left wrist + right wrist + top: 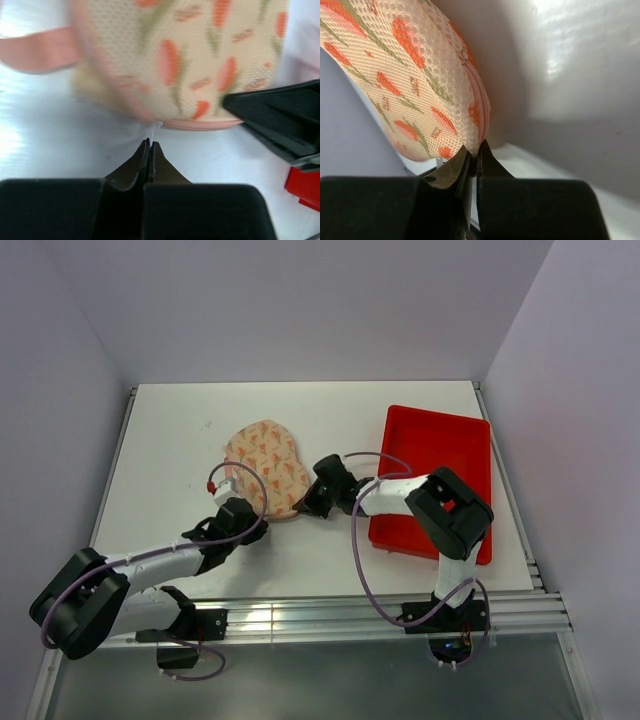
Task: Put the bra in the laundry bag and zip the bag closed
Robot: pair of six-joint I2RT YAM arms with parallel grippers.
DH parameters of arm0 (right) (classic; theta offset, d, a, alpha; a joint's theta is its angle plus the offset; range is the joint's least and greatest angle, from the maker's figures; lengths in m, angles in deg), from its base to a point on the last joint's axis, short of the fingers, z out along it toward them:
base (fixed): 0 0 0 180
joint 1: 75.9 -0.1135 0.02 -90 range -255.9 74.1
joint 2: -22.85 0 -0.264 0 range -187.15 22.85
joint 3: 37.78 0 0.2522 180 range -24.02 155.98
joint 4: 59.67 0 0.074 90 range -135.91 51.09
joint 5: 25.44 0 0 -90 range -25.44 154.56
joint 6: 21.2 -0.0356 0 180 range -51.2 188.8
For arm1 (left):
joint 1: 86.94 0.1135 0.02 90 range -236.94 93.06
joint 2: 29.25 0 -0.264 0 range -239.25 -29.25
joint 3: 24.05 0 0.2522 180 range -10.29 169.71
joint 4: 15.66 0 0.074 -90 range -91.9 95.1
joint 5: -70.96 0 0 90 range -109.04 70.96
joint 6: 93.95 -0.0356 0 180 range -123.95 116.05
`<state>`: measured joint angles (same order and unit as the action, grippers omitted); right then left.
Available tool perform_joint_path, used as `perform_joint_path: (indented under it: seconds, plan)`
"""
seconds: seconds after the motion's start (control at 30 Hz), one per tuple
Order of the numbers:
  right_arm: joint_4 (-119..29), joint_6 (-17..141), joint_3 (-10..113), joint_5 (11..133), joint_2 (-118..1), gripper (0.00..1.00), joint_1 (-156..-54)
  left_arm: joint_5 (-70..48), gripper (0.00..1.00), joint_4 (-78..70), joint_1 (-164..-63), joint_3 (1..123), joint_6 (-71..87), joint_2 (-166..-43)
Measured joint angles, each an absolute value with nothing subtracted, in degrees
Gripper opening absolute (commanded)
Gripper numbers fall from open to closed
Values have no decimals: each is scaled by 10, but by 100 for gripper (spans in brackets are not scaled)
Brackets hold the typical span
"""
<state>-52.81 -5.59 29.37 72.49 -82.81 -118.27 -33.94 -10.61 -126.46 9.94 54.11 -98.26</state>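
The laundry bag (265, 462), cream-pink with orange-red print, lies shut on the white table, its pink loop (40, 50) off to one side. My left gripper (262, 520) sits at the bag's near edge. Its jaws (150, 142) are shut, and a thin white thread (151, 131) runs from their tips to the pink zipper edge (200, 124). From the right, my right gripper (305, 505) is shut on the bag's seam (479, 115). A blurred beige patch (90, 87) shows under the bag; I cannot tell whether it is the bra.
A red plastic tray (435, 440) stands at the right of the table, just behind the right arm. Grey walls close in the table on three sides. A metal rail runs along the near edge by the arm bases.
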Motion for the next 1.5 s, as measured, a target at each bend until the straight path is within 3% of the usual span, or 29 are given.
perform_joint_path:
  seconds: [0.27, 0.5, 0.6, 0.63, 0.73, 0.77, 0.93, 1.27, 1.5]
  plan:
    - [-396, 102, 391, 728, -829, 2, -1146, -340, 0, -71, -1209, 86, 555, -936]
    - [-251, 240, 575, 722, -919, 6, -1136, -335, 0, -70, -1176, 79, 559, -904]
    - [-202, 268, 623, 708, -951, 23, -1136, -328, 0, -71, -1174, 78, 556, -897]
    - [-187, 274, 636, 702, -960, 38, -1136, -322, 0, -72, -1174, 77, 553, -895]
    - [-152, 290, 660, 677, -968, 56, -1132, -317, 0, -71, -1172, 76, 542, -895]
    - [-148, 292, 663, 672, -967, 58, -1128, -314, 0, -72, -1171, 75, 539, -896]
    - [-151, 279, 642, 661, -941, 61, -1115, -297, 0, -88, -1177, 75, 526, -937]
    - [-240, 178, 433, 702, -759, 63, -1168, -274, 0, -125, -1257, 136, 501, -1030]
    - [-310, 108, 372, 706, -740, 63, -1185, -267, 0, -149, -1274, 146, 497, -1046]
